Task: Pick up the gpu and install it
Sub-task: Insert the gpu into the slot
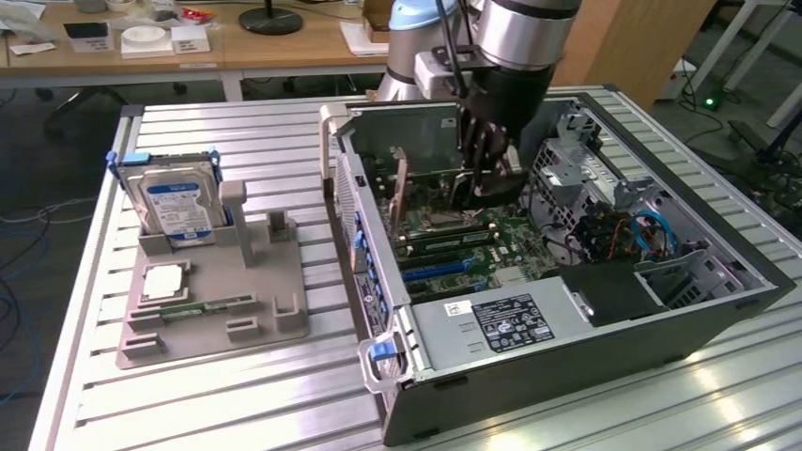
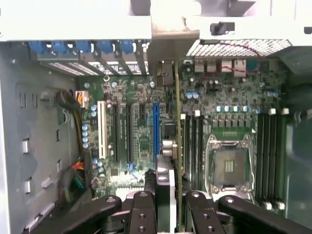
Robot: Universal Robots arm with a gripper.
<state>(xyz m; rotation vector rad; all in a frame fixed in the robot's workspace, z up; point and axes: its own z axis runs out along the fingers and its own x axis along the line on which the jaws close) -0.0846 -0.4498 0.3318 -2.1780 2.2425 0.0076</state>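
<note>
Inside the computer case (image 1: 589, 376), the gpu (image 2: 166, 187) is being gripped edge-on by the gripper (image 1: 486, 188) above the motherboard (image 2: 142, 146), its long axis being held parallel to the blue slot (image 2: 156, 129) just beside it.

Reaches down from 12 o'clock by arm (image 1: 527, 38), wrist near vertical; grips gpu (image 2: 165, 180) with gripper (image 1: 486, 188), fingers (image 2: 144, 207) apparently pressed on both faces.
</note>
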